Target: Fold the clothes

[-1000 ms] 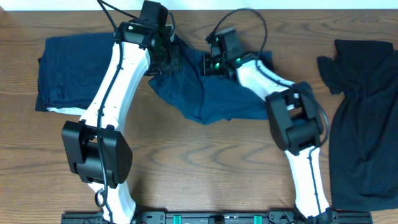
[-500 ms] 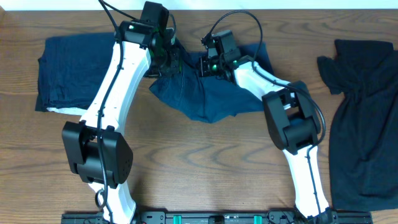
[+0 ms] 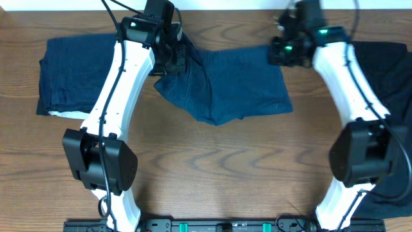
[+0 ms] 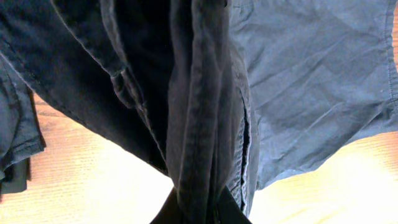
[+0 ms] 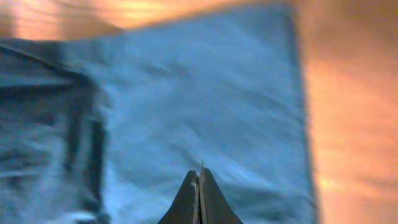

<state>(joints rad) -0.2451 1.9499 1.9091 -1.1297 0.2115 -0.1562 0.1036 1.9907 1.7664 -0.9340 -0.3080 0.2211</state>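
Observation:
A dark navy denim-like garment (image 3: 238, 84) lies spread at the back middle of the table, one of the clothes. My left gripper (image 3: 175, 58) is shut on its bunched left edge, and the seamed fabric (image 4: 205, 112) runs up from between the fingers (image 4: 230, 208). My right gripper (image 3: 278, 51) hovers over the garment's back right corner, jaws shut, with nothing visibly pinched. In the right wrist view the flat blue cloth (image 5: 205, 93) lies just beyond the gripper (image 5: 199, 171).
A folded navy garment (image 3: 71, 74) sits at the back left. A black garment (image 3: 380, 129) lies along the right side, partly under my right arm. Bare wooden table (image 3: 225, 161) fills the front middle.
My right gripper has swept from the garment's middle to its back right corner, and the cloth there now lies flatter but reaches less far right. The left gripper has kept its hold in place.

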